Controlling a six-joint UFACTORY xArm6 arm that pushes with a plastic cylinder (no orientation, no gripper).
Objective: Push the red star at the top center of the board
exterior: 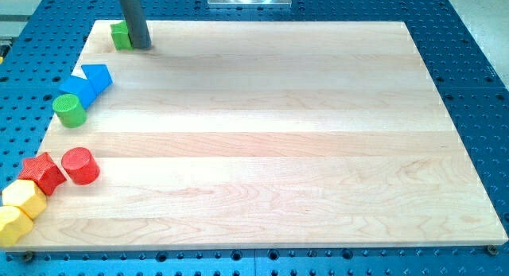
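Note:
The red star (43, 172) lies near the board's left edge, low in the view, touching a red cylinder (79, 165) on its right and a yellow block (25, 199) below it. My tip (141, 46) rests on the board at the top left corner, right beside a small green block (121, 36) on its left. The tip is far above the red star in the view.
Two blue blocks (87, 83) and a green cylinder (70, 110) sit along the left edge. A second yellow block (11, 225) lies at the bottom left corner. The wooden board (270, 133) sits on a blue perforated table.

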